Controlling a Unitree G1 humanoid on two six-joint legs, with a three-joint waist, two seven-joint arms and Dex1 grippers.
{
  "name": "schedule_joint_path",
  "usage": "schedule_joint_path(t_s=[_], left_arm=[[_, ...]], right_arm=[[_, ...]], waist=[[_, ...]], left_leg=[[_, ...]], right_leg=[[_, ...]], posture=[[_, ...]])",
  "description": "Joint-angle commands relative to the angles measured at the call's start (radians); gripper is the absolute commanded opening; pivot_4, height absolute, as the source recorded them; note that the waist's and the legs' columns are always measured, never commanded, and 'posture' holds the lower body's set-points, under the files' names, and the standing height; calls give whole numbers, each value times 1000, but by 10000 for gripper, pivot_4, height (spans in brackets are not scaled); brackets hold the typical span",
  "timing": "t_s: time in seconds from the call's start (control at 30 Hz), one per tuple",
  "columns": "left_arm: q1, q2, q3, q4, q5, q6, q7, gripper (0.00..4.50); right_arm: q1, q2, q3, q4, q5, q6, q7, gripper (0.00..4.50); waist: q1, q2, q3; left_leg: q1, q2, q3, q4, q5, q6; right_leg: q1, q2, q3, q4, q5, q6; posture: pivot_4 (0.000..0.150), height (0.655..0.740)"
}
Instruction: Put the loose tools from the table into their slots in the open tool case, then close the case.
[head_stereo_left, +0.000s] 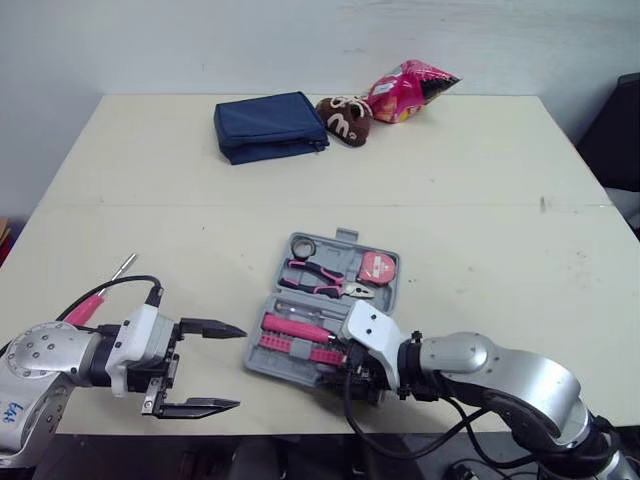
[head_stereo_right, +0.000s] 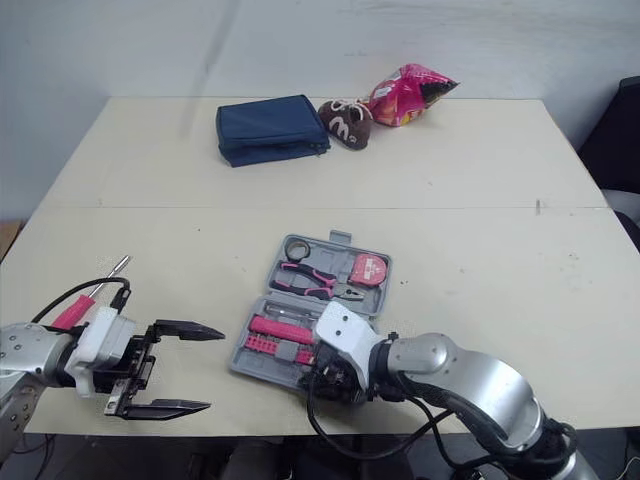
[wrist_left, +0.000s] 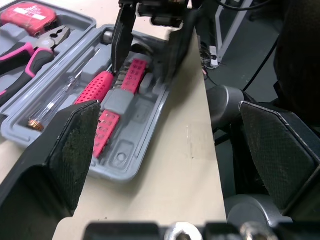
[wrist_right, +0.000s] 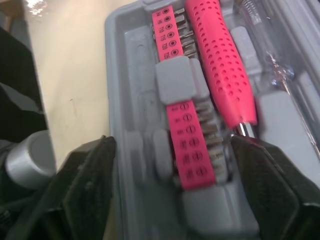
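Left hand (head_stereo_left: 240, 367) wide, right hand (wrist_right: 172, 150) wide over bit strip (wrist_right: 186, 135) in tool case (head_stereo_left: 347, 237); "m" on plush (head_stereo_left: 345, 120).

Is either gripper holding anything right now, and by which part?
Nothing is held. The left gripper is open above the table; the right gripper is open, straddling the pink bit holder in the tool case.

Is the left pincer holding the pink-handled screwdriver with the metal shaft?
No, the left pincer is open and empty, while the pink-handled screwdriver lies on the beige table beside that arm.
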Motion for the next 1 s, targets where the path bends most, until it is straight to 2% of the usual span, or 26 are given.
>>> schedule_joint_path(t_s=[0.03, 0.13, 0.2, 0.23, 0.3, 0.47, 0.5, 0.67, 1.0], left_arm=[[-2, -8, 6, -5, 5, -17, -1, 45000], [-13, -16, -5, 2, 11, -21, 4, 45000], [-22, -24, -13, 3, 14, -22, 9, 45000], [-24, -27, -16, 3, 16, -22, 10, 45000], [-31, -32, -25, 7, 22, -24, 10, 45000], [-59, -42, -49, 17, 31, -27, 13, 45000], [-62, -43, -52, 17, 31, -27, 14, 45000], [-59, -40, -51, 10, 32, -21, 19, 45000], [-48, -36, -49, -9, 29, -11, 38, 45000]], right_arm=[[34, -74, -102, -19, 31, -124, 120, 35499], [97, -129, -127, 4, -22, -277, 193, 35499], [140, -85, -157, 35, -38, -421, 223, 35499], [153, -69, -163, 50, -36, -464, 240, 33145], [169, -58, -151, 81, -61, -568, 300, 27566], [185, -18, -56, 185, -187, -756, 346, 2064], [191, -6, -48, 198, -189, -764, 345, 965], [230, -6, 29, 264, -323, -879, 351, 965], [266, -19, 86, 364, -451, -985, 373, 965]], waist=[[2, 0, 0], [3, -1, 0], [4, -1, 1], [1, -2, 1], [-1, -2, 1], [2, -3, 2], [2, -3, 2], [2, -3, 2], [4, -4, 2]], left_leg=[[0, 0, 0, 0, 0, 0], [0, 0, -1, -2, 0, 0], [0, 0, 0, -1, 0, 0], [0, 0, 0, -1, 0, 0], [0, 0, 1, 0, 0, 0], [1, 0, 0, 0, 1, -1], [1, 0, 0, 0, 1, -1], [0, 0, 0, 0, 1, -2], [1, 0, 0, 1, 3, -5]], right_leg=[[0, 0, 0, 0, 0, 0], [0, 1, -1, -2, 0, 0], [0, 1, -1, -2, 0, 0], [1, 1, -1, -2, 0, 0], [1, 1, 0, 0, 0, 0], [1, 1, -1, 0, 0, 0], [1, 1, -1, 0, 0, 0], [1, 1, 0, 0, 0, 0], [1, 1, 0, 1, 0, 0]], posture=[[1500, 7400], [1500, 7400], [1500, 7400], [1500, 7400], [1500, 7400], [1500, 7400], [1500, 7400], [1500, 7400], [1500, 7400]])
